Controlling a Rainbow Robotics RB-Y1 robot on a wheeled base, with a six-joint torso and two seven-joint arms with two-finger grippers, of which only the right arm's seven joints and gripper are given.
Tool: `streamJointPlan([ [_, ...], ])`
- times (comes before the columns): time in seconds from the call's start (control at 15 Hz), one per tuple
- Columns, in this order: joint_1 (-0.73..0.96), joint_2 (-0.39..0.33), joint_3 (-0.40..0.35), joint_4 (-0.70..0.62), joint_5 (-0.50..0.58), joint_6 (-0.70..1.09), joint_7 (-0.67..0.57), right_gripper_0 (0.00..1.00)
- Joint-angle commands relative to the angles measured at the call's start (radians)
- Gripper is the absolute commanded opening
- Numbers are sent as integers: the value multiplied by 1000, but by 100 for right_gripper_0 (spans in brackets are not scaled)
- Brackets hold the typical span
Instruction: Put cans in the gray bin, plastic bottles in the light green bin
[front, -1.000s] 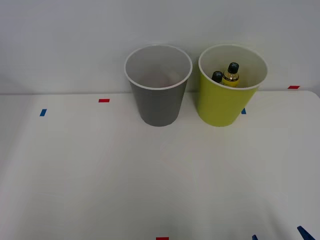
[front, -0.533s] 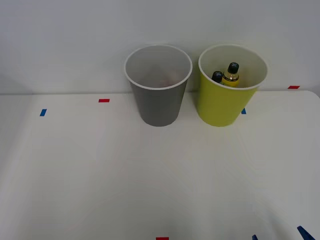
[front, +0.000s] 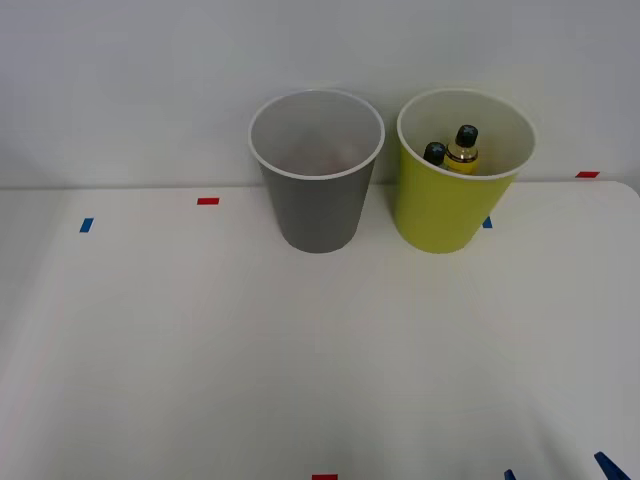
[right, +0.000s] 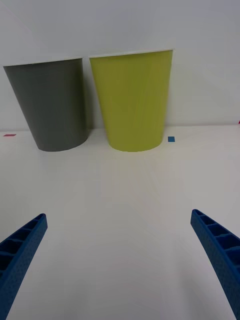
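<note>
Blue ribbed fingers (right: 220, 260) spread wide at the two corners of the wrist view, pinching nothing, held low over bare white bench (right: 120, 200) and aimed toward the two bins, well apart from both. Tips of the same fingers (front: 606, 466) just visible at the near right edge of the front view, likely drawn back because nothing loose lay on the bench to pick. Farther out, the gray bin (front: 316, 195) and the light green bin (front: 450, 205) standing upright side by side at the far edge of the bench against the wall, near each other but not touching, set there probably to keep both within the right arm's reach. Inside the light green bin, two plastic bottles (front: 461, 148), black caps up, one yellow with a gold neck, leaning near the far wall. Gray bin's contents hard to tell, only a faint shape at its bottom. Small red and blue tape marks (front: 207, 201) scattered on the bench, probably placement guides. Sorting judged done or nearly so.
</note>
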Motion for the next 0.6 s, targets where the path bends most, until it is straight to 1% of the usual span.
streamJointPlan([
  [0.07, 0, 0, 0, 0, 0, 0, 0, 100],
  [0.6, 0, 0, 0, 0, 0, 0, 0, 100],
])
